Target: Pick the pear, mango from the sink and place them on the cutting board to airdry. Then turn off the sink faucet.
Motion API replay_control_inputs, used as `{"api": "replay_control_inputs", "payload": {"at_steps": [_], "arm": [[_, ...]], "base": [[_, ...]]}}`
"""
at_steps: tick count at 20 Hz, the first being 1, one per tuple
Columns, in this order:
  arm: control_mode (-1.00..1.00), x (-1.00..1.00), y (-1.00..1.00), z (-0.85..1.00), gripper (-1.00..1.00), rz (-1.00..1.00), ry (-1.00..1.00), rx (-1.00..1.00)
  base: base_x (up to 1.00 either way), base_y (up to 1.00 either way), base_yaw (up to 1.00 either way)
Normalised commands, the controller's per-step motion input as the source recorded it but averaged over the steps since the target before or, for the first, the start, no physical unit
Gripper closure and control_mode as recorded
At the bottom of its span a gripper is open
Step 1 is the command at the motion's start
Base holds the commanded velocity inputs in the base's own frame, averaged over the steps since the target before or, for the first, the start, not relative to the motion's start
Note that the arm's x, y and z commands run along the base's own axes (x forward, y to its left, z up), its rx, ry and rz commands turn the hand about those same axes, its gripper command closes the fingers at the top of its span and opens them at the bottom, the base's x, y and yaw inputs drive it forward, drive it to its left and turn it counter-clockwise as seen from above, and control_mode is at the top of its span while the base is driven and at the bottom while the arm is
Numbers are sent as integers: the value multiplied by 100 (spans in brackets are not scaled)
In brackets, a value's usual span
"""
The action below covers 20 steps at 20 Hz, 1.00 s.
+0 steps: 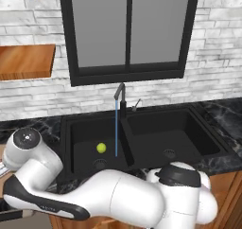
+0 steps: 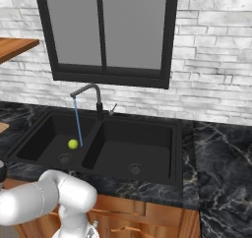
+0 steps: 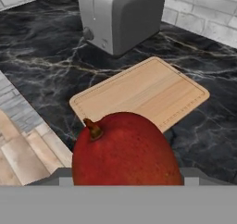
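One mango (image 3: 126,149) is filling the lower centre of the hand view, gripped between the fingers, hanging above the cutting board (image 3: 143,91); the pear (image 1: 101,147) is sitting in the sink (image 1: 146,138), left basin, beside the running stream

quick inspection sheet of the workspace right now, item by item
surface: black marble counter, bare around the board
mango: close in front of the hand camera, above the near edge of the cutting board, apparently held
pear: lying in the left basin of the sink
sink faucet: running, stream falling beside the pear
clutter: grey toaster behind the board
pincer: fingertips hidden by the mango, state unclear
cables: nothing seen
surroundings: brick wall, dark-framed window, wooden shelves
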Motion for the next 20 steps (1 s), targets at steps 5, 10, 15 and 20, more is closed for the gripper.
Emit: {"api": "replay_control_inputs", "payload": {"at_steps": [5, 10, 15, 20], "arm": [[-100, 16, 17, -26, 100, -4, 0, -2], [-100, 15, 13, -24, 100, -2, 0, 0], [-100, 11, 4, -16, 100, -1, 3, 0], [-100, 10, 2, -19, 100, -1, 6, 0]], "base": [[0, 0, 0], [0, 0, 0], [0, 0, 0], [0, 0, 0]]}}
